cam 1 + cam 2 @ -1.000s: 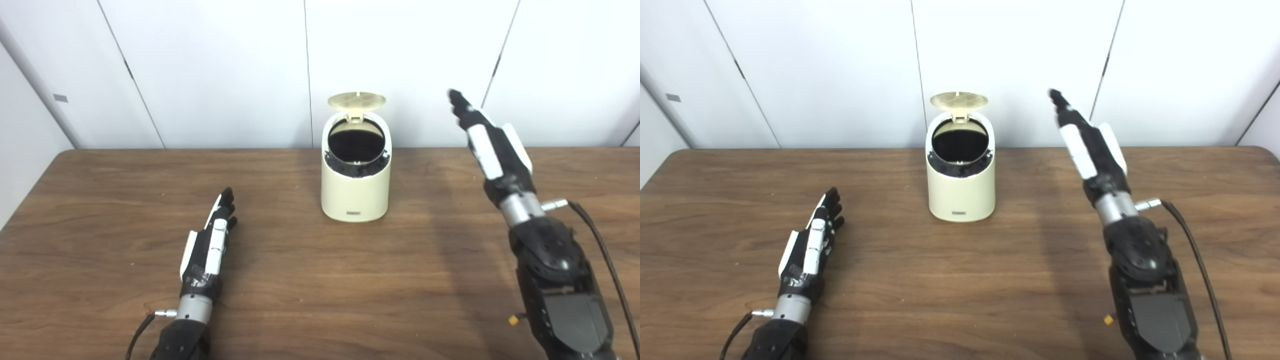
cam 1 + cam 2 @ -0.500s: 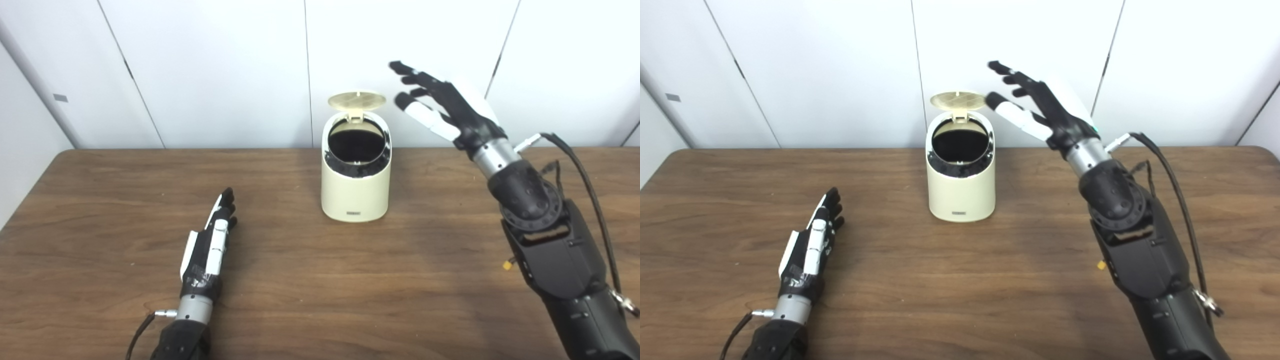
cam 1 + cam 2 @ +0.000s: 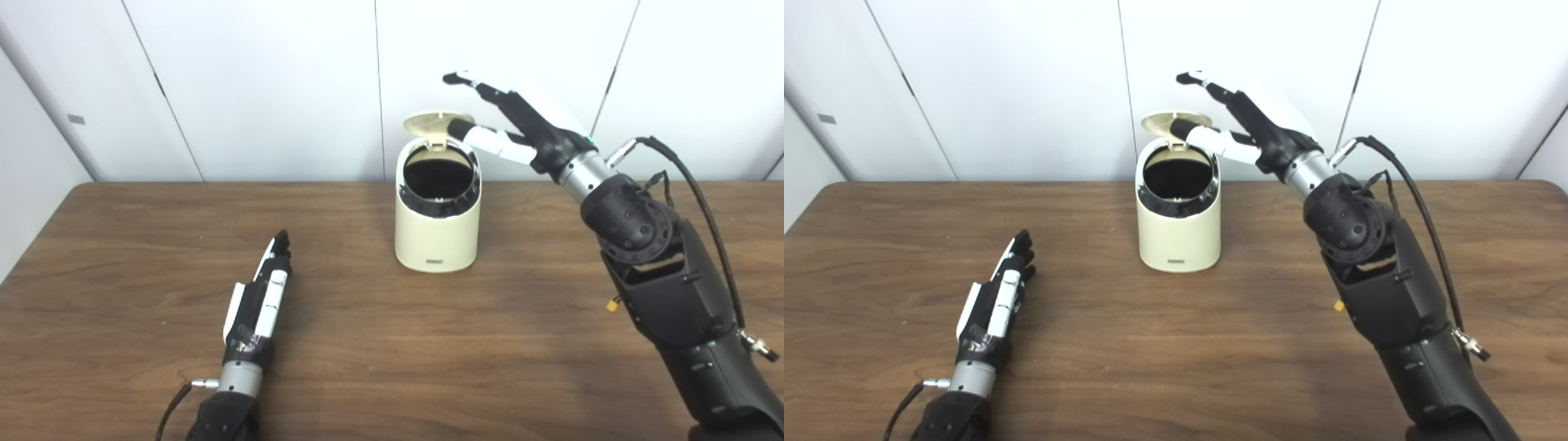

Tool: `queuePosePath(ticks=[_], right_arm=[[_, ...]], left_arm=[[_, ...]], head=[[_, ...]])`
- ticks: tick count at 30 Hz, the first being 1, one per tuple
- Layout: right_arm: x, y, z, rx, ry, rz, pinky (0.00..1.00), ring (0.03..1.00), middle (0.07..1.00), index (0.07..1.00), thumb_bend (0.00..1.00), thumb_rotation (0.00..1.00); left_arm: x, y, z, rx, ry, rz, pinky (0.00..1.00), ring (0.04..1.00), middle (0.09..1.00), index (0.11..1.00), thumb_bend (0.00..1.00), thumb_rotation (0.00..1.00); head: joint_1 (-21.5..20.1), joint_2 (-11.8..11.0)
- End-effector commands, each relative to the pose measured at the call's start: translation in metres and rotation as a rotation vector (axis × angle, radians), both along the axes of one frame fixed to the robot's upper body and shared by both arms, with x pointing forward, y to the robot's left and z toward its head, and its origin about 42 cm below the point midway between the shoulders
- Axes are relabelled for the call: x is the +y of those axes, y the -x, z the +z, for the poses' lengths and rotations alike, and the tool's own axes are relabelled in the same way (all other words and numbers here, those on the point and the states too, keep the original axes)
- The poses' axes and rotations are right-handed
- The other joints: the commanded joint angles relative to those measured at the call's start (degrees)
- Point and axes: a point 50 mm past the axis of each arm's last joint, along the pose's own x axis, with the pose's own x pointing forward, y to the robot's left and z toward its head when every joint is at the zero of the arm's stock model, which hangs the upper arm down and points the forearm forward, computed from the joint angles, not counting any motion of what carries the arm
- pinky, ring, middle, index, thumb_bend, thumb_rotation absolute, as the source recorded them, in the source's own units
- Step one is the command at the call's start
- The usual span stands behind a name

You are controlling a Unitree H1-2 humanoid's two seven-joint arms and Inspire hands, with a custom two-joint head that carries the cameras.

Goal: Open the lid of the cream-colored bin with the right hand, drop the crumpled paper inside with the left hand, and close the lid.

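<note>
Lid [image 3: 438, 122] of cream bin [image 3: 437, 208] up. Right hand [image 3: 520, 122] at lid edge, fingers [image 3: 1206, 138] spread, holding nothing. Left hand [image 3: 260, 300] raised above surface [image 3: 367, 343], fingers straight, empty.

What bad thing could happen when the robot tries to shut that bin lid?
The right hand reaches the raised lid from the side with fingers spread, so a push could slide off the thin edge and leave it open. The bin stands free on the table, so a sideways push might tip or shift it. The left hand is raised above the table, far off, and could not steady it.
</note>
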Motion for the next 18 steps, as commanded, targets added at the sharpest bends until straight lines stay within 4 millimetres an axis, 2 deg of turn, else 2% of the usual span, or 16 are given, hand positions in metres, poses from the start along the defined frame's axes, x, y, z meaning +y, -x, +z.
queuePosePath(ticks=[1,5,12,18], right_arm=[[0.0024,0.0027,0.0356,-0.130,0.048,0.014,0.94,0.961,0.940,0.896,0.59,1.00],[0.0048,0.0051,0.0376,-0.159,0.110,0.032,0.95,0.965,0.923,0.863,0.55,1.00],[0.0050,0.0084,0.0340,-0.149,0.185,0.032,0.93,0.974,0.919,0.852,0.57,1.00],[0.0037,0.0109,0.0291,-0.124,0.220,0.029,0.97,0.992,0.939,0.856,0.59,1.00]], left_arm=[[-0.0030,0.0080,-0.0151,0.066,0.017,0.004,0.99,1.000,1.000,1.000,0.62,0.90],[-0.0055,0.0075,-0.0144,0.065,0.027,0.004,0.97,1.000,1.000,1.000,0.65,0.90],[-0.0071,0.0078,-0.0142,0.064,0.033,0.006,0.95,1.000,1.000,1.000,0.67,0.92],[-0.0074,0.0075,-0.0143,0.066,0.037,0.004,0.93,1.000,1.000,1.000,0.68,0.92]], head=[[0.1,0.1],[0.2,0.2],[0.4,0.3],[0.5,0.3]])
